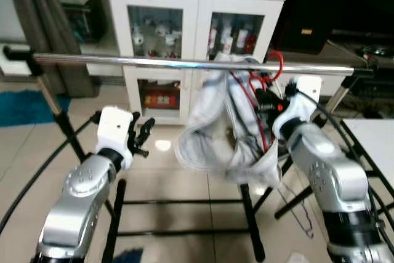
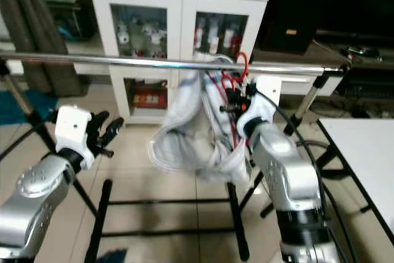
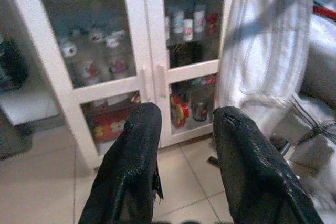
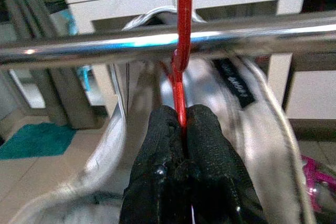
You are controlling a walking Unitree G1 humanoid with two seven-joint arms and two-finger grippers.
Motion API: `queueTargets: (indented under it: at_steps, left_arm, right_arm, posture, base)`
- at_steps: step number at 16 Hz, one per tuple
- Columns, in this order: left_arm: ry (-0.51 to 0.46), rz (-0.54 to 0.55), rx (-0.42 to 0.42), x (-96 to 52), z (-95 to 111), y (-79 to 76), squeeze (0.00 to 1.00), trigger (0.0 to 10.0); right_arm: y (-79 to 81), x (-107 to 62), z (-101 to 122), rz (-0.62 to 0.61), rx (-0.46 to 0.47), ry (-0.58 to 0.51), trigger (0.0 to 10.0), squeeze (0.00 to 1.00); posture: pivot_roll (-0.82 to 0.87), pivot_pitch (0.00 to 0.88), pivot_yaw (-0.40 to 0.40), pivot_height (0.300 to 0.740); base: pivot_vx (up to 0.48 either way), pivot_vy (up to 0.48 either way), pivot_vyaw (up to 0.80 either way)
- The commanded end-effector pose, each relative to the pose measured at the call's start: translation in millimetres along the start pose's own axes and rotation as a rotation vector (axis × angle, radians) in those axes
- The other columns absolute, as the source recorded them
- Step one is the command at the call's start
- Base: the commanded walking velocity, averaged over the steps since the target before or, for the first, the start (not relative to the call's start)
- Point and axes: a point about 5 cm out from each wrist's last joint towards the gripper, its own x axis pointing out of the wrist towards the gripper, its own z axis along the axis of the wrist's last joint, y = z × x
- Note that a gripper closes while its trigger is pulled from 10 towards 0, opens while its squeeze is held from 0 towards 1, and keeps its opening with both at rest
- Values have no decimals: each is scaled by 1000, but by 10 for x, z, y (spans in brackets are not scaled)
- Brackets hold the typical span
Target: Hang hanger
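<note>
- The rail (image 1: 184, 63) runs level across the scene, side to side, just above and beyond the right gripper (image 4: 181, 124); black stand legs carry it at each end.
- The cabinet (image 1: 194, 4), white with glass doors, stands beyond the rail, straight ahead of the left gripper (image 3: 181, 124); small bottles and jars sit on its shelves.
- The garment (image 1: 228, 127), pale grey-white, hangs bunched below the rail, just to the left of the right gripper and well to the right of the left one.
- The right arm is raised, forearm reaching up and forward, with its gripper just under the rail.
- The left arm is bent up at the elbow, its gripper held lower than the rail and short of it, touching nothing.
- The hanger (image 4: 180, 40) is red; its hook is still on the near side of the rail, not yet over it, and its neck runs roughly upright, straight down from the hook into the right gripper. The rest of it lies among the garment folds, where its line cannot be followed.
- The right gripper's fingers (image 4: 210, 145) are pressed together on the hanger's neck, just below the rail.
- The left gripper's fingers (image 3: 131, 161) stand apart, pointing toward the cabinet doors, with nothing between them.
</note>
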Motion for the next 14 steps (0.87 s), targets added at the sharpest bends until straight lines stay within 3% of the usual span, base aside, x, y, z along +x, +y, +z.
queueTargets:
  at_steps: [1, 5, 6, 7, 10, 14]
  left_arm:
    - [-26, -62, 14, 21, 59, -109, 0, 10000]
    - [-87, -258, 12, -31, 152, -269, 0, 10000]
    - [-95, -383, -3, -86, 180, -362, 0, 10000]
    - [-97, -415, -5, -104, 186, -388, 0, 10000]
    - [-110, -484, -29, -156, 203, -438, 0, 10000]
    - [-102, -464, -12, -156, 195, -371, 0, 10000]
  right_arm:
    - [-125, 26, 136, -52, -27, -45, 10000, 0]
    - [-157, 189, 53, -95, -37, 91, 10000, 0]
    - [-172, 250, -6, -101, -4, 158, 10000, 0]
    - [-167, 264, -26, -91, 19, 181, 10000, 0]
    - [-123, 277, -166, -12, 35, 317, 10000, 0]
    - [-100, 326, -169, 3, 54, 319, 10000, 0]
  posture:
    - [2, 0, -62, 740]
    - [0, 0, -65, 740]
    - [2, 0, -69, 740]
    - [2, 0, -69, 740]
    - [6, 0, -76, 740]
    - [7, 0, -76, 740]
  base:
    - [0, 0, 0]
    - [0, 0, 0]
    - [0, 0, 0]
    - [0, 0, 0]
    - [0, 0, 0]
    - [0, 0, 0]
